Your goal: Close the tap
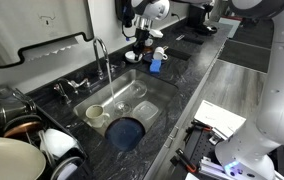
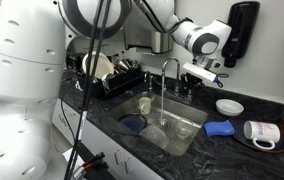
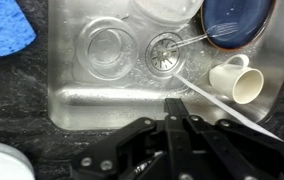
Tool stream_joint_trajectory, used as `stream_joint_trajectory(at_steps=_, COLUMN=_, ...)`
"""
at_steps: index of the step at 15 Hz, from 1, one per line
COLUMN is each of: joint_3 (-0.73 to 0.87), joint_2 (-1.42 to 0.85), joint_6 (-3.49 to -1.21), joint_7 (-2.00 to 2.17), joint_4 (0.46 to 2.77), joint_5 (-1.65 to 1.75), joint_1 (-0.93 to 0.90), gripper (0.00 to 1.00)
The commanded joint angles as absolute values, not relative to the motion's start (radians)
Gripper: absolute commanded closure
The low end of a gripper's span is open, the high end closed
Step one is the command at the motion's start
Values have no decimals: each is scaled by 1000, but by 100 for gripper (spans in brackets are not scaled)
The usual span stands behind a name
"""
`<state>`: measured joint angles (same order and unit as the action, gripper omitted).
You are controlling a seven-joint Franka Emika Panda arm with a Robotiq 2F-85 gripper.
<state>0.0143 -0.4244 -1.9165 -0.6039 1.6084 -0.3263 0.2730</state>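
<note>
The tap (image 1: 101, 52) is a tall chrome gooseneck at the back edge of the steel sink (image 1: 147, 88). It also shows in an exterior view (image 2: 168, 68). A thin stream of water seems to fall from its spout into the sink. My gripper (image 2: 204, 73) hangs beside the tap at spout height, apart from it, with its fingers together and nothing between them. It shows in an exterior view (image 1: 141, 38) and in the wrist view (image 3: 178, 118), above the sink's edge. A thin pale line (image 3: 232, 110), likely the stream of water, crosses just beyond the fingertips.
In the sink lie a white cup (image 3: 238, 80), a blue plate (image 3: 232, 20) and the drain (image 3: 165, 50). A blue sponge (image 2: 219, 128) and a white mug (image 2: 257, 132) sit on the dark counter. A dish rack (image 2: 112, 72) and a low chrome fixture (image 1: 70, 88) stand nearby.
</note>
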Motion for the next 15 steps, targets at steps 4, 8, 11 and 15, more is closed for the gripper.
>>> stream_joint_trajectory(at_steps=4, joint_3=-21, joint_2=-407, joint_6=-1926, joint_7=-669, joint_4=1660, joint_5=-494, joint_1=282, gripper=100)
stream_joint_trajectory(at_steps=8, joint_3=-37, joint_2=-412, joint_6=-2003, joint_7=-684, joint_4=1692, joint_5=-549, joint_1=258, gripper=100)
stream_joint_trajectory(at_steps=11, joint_3=-49, joint_2=-417, joint_6=-2122, joint_7=-684, joint_4=1722, joint_5=-558, joint_1=235, gripper=100)
stream_joint_trajectory(at_steps=15, joint_3=-58, joint_2=-427, joint_6=-2293, joint_7=-678, joint_4=1750, joint_5=-529, joint_1=211, gripper=100)
